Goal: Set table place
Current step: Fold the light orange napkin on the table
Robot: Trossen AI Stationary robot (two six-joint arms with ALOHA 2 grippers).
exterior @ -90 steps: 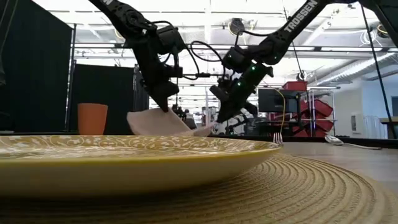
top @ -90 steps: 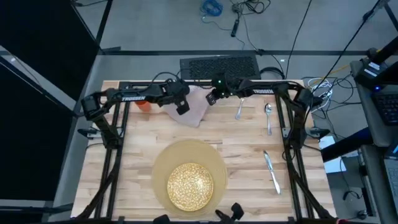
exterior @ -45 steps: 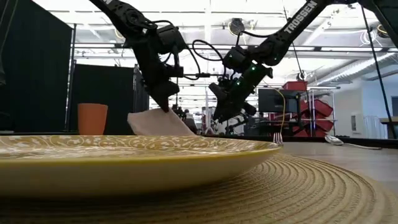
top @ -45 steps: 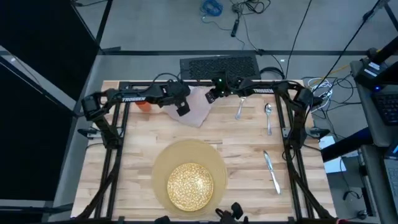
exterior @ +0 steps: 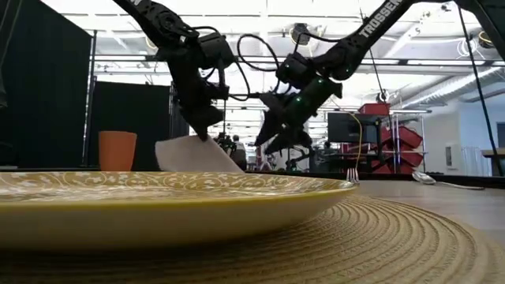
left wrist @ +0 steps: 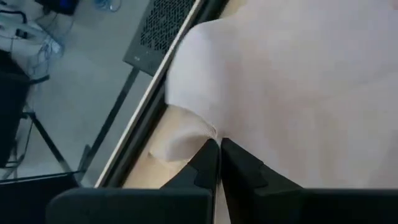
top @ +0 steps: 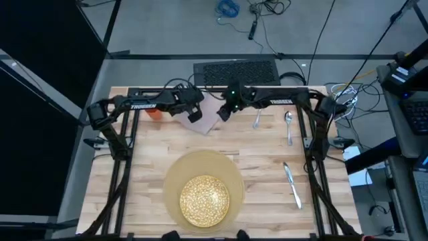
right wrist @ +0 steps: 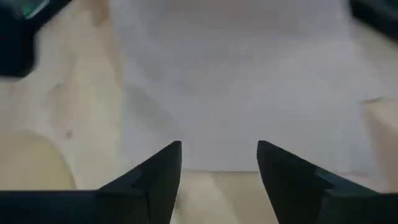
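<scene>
**Napkin pinched at the back edge, second gripper poised beside it**

While the napkin [top: 208, 115] lies at the far edge of the table [top: 154, 150], well behind the plate [top: 204, 199], one corner of it is pinched by the closed left gripper [top: 194, 115] and lifted. The right gripper [top: 222, 113] is held just beyond the napkin's other side, fingers spread and empty, pointed at the cloth. The free edge lies nearest the right gripper, so that arm is judged better placed for the next grasp. The orange cup [top: 154, 112] stands under the left arm; the fork [top: 257, 118], spoon [top: 289, 125] and knife [top: 291, 183] lie clear of the napkin, further towards the right arm's base. Nothing is seen between napkin and mat [top: 175, 175].
</scene>
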